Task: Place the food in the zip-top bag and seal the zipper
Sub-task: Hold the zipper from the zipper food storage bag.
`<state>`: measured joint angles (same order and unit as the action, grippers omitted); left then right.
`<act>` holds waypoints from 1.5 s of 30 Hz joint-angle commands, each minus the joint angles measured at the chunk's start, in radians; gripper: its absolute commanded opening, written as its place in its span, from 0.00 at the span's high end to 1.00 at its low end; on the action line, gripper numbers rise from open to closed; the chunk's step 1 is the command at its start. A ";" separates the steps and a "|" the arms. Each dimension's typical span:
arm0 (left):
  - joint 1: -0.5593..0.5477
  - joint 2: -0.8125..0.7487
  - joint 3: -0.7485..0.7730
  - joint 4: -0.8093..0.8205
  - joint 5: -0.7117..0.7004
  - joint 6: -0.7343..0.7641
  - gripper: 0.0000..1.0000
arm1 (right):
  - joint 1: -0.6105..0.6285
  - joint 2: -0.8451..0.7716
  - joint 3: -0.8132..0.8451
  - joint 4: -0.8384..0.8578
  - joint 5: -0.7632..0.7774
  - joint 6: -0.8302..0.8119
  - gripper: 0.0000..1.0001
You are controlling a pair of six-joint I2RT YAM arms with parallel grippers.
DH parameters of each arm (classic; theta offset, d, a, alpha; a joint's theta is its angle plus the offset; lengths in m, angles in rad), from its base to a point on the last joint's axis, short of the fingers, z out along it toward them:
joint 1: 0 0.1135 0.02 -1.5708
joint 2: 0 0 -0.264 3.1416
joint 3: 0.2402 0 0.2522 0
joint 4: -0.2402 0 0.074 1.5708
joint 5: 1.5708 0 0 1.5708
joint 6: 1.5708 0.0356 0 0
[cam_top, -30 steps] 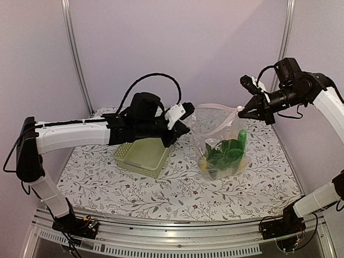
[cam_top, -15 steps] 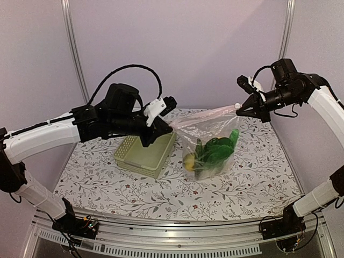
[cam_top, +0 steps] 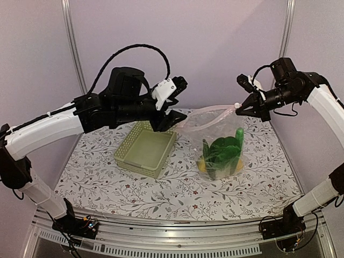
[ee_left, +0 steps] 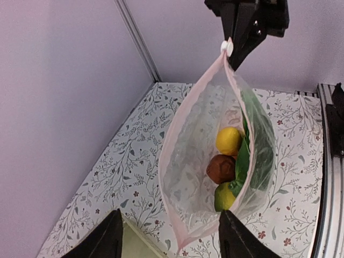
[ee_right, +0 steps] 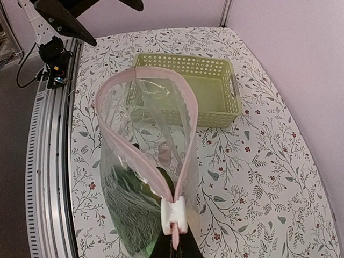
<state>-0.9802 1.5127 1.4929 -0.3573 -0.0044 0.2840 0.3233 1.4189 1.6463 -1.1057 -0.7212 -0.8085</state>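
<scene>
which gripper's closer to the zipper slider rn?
Right. The right gripper pinches the zip-top bag right at the slider; the left gripper sits open at the mouth's opposite end.

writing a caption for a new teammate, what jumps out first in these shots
The clear zip-top bag gapes wide at centre, held up at one corner by the shut right pincer. At its bottom sits toy food: green leaves, a yellow piece, a brown one. The left pincer stands open at the mouth's other end, and a pale green lattice basket lies left of the bag.
</scene>
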 commanded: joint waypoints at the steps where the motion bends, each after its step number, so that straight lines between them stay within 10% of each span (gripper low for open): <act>1: -0.036 0.058 0.082 0.226 0.049 0.039 0.40 | 0.018 -0.017 0.043 -0.031 -0.030 -0.023 1.00; 13: -0.078 0.413 0.477 0.165 0.271 0.025 0.47 | 0.043 -0.030 0.057 -0.062 -0.024 -0.018 1.00; 45: -0.075 0.577 0.652 0.044 0.354 -0.049 0.76 | 0.057 -0.057 0.012 -0.050 -0.006 -0.024 1.00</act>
<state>-1.0584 2.0747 2.1124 -0.2756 0.3290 0.2501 0.3725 1.3903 1.6611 -1.1614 -0.7109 -0.8127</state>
